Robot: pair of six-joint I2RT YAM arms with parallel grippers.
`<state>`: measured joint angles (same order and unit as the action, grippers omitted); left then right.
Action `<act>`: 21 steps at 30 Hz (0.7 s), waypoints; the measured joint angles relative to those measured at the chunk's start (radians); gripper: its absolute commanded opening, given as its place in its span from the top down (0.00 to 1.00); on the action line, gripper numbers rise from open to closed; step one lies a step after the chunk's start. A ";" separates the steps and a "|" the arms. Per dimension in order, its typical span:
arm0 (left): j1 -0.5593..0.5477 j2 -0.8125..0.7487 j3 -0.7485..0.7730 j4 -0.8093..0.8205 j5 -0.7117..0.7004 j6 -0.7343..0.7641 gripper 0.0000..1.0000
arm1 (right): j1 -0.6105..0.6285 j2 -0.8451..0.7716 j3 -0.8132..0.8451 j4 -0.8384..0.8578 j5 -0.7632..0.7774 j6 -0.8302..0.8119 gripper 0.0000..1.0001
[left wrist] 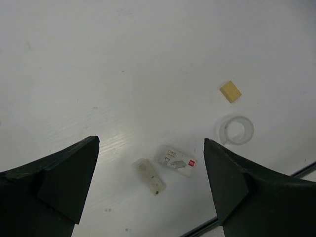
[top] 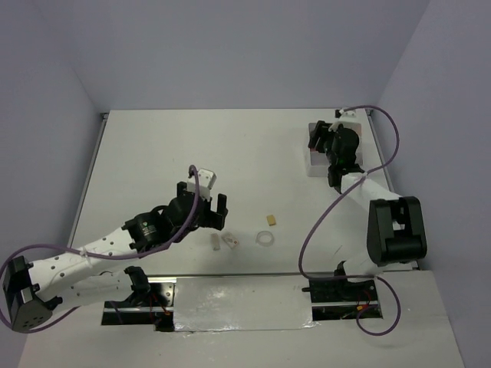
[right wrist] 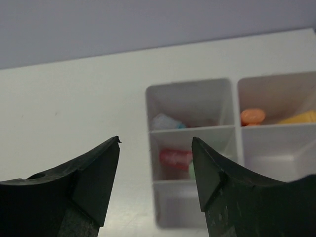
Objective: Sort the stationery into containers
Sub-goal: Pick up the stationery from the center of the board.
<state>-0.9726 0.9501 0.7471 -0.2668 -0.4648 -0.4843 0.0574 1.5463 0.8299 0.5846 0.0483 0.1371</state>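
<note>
Table (top: 230,153), white, carries everything. Left gripper (left wrist: 150,143) hangs over loose stationery at the near middle, jaws spread wide and empty. Right gripper (right wrist: 156,140), jaws parted with nothing between them, hovers above the joined white trays (right wrist: 192,129) at the far right, where a red item (right wrist: 175,158) and an orange cap (right wrist: 253,116) lie in separate compartments. Loose on the table lie a clear tape ring (left wrist: 236,130), a red-labelled white box (left wrist: 177,162), a translucent block (left wrist: 149,176) and a yellow eraser (left wrist: 230,91).

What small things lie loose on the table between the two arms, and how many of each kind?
Yellow eraser: 1
Clear tape ring: 1
White box with a red label: 1
Whitish translucent block: 1
Total: 4
</note>
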 measured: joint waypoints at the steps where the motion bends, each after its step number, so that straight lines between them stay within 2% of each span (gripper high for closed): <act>1: 0.000 0.003 0.025 -0.039 -0.031 -0.026 0.01 | 0.026 -0.034 0.011 -0.082 0.013 0.013 0.31; 5: 0.034 0.037 0.161 -0.206 -0.134 -0.138 0.01 | 0.204 -0.136 0.090 -0.370 0.045 0.052 0.25; 7: 0.126 0.059 0.199 -0.245 -0.134 -0.175 0.01 | 0.313 -0.186 0.101 -0.486 0.065 0.068 0.20; 10: 0.314 0.083 0.188 -0.288 -0.101 -0.201 0.01 | 0.445 -0.234 0.098 -0.644 0.097 0.103 0.19; 12: 0.376 0.085 0.177 -0.335 -0.090 -0.211 0.01 | 0.484 -0.246 0.090 -0.712 0.122 0.128 0.20; 16: 0.389 0.082 0.192 -0.409 -0.068 -0.204 0.01 | 0.559 -0.244 0.068 -0.879 0.195 0.195 0.23; 21: 0.389 0.077 0.260 -0.458 -0.019 -0.117 0.01 | 0.622 -0.211 0.039 -0.955 0.204 0.233 0.27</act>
<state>-0.5831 1.0271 1.0069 -0.7246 -0.4835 -0.6014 0.6796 1.3357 0.8688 -0.3706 0.2527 0.3702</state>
